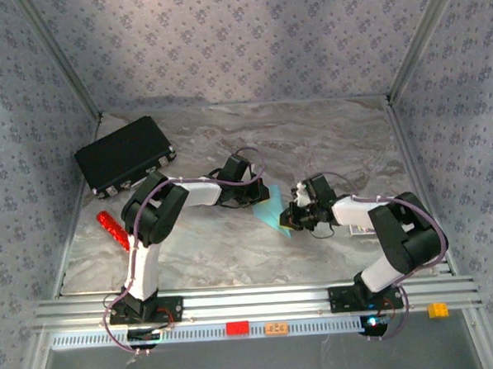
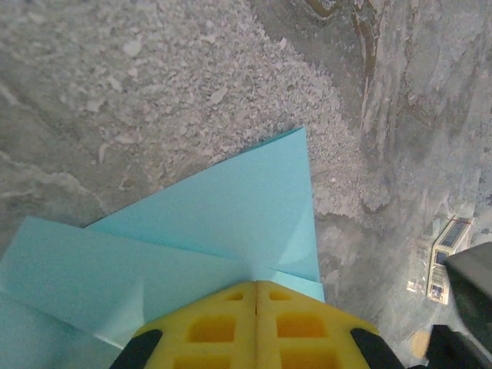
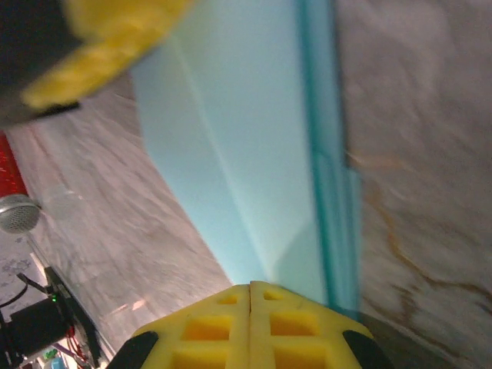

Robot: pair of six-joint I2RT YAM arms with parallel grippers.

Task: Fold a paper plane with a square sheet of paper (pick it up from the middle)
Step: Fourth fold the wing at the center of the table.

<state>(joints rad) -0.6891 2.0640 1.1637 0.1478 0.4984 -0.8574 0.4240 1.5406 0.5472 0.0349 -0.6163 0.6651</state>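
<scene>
Diagonally: paper (image 1: 273,212) long axis far-left to near-right, tip near-right.

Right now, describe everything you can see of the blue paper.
The blue paper is thin, plain light cyan, folded into overlapping layers with creases and a sharp corner. It is mid-table, over the marbled tabletop, between the two arms. The left gripper holds it in place and the shut right gripper slides along it, pressing the fold.

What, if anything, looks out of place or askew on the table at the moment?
Nothing is spilled or damaged. The black case sits askew at the far left, the red stick loose in front of it. The folded paper looks intact.
</scene>
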